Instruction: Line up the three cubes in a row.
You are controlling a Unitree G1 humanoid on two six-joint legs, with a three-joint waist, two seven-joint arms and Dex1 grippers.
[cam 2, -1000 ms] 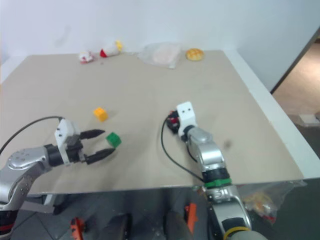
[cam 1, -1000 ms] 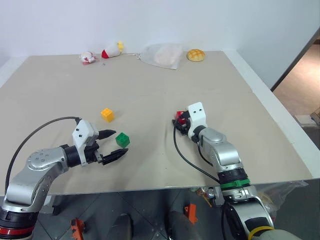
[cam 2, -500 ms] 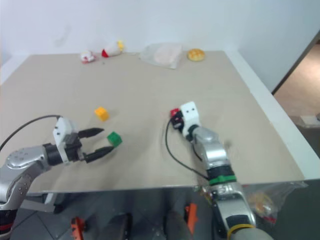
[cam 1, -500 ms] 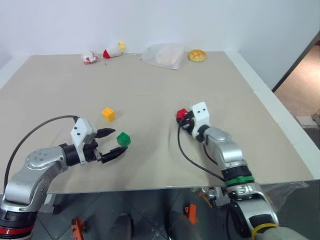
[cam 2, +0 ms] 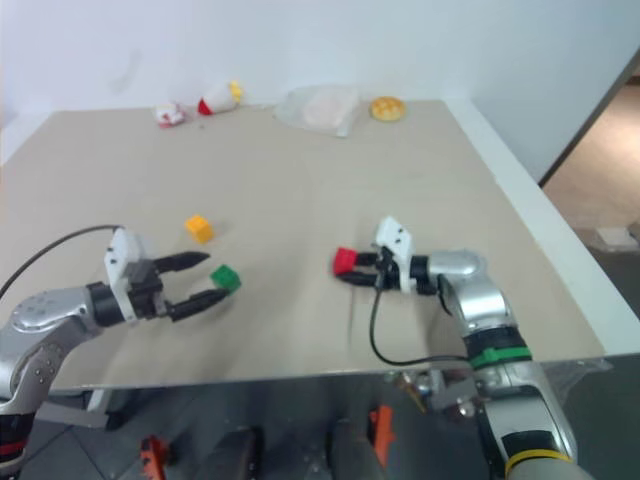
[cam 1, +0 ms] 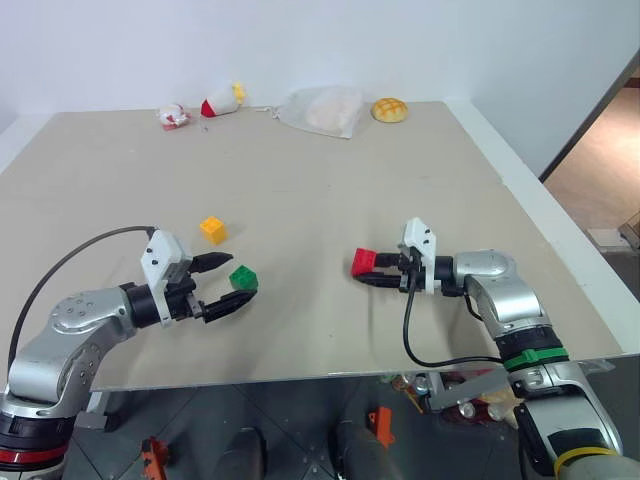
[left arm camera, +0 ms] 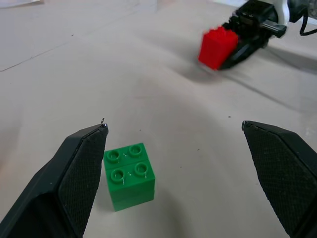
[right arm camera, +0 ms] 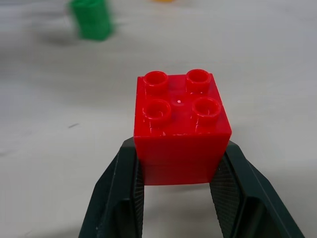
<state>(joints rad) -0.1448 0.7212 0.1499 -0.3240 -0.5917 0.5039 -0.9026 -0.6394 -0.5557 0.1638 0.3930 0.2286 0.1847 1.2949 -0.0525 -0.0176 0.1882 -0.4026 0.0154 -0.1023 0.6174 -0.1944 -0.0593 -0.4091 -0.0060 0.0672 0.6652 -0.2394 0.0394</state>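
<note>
Tabletop in beige is carrying everything here. On the left, the left hand is hovering low over the surface, pointing toward the middle, its two black fingers spread wide apart and gripping nothing. The green cube is sitting upright on the tabletop, studs up, between those open fingertips; in the left wrist view it is lying just beside one finger and well apart from the other, and whether it is touching that near finger cannot be told. The yellow-orange cube is resting a little farther back from the green one, near it but apart, also studs up.

Toward the right of the middle, the right hand is reaching in sideways, pointing left, with its fingers clamped on the red cube. The right wrist view is showing the two black pads pressing against opposite side faces of the cube's lower half, with the four studs facing up. Whether the cube is touching the tabletop or being held just above it cannot be told. It is sitting well apart from the green and yellow-orange cubes, so the three are not forming a row.

Along the far edge, two small red-and-white toys, a crumpled clear bag and a bread bun are lying.
</note>
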